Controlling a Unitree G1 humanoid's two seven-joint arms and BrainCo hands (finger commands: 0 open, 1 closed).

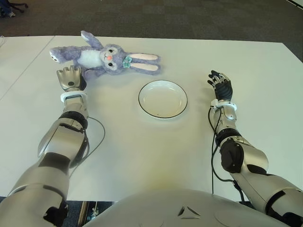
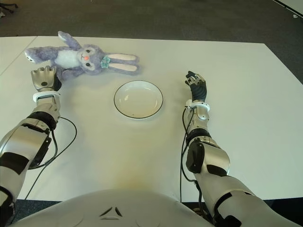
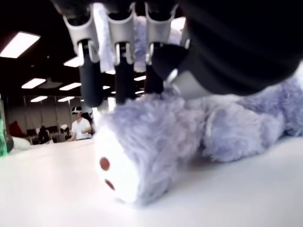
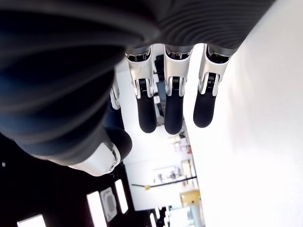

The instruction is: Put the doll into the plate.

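White table over dark carpet; empty white plate mid-table; purple bunny doll near far edge, left hand closed on it; right hand relaxed, empty

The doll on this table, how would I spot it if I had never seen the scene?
On the white table, look at the far side, toward the robot's left. Beyond the round white plate with a thin dark rim lies the doll, right by the left robot hand. It is the only soft, furry thing: a purple rabbit with long pink-lined ears.
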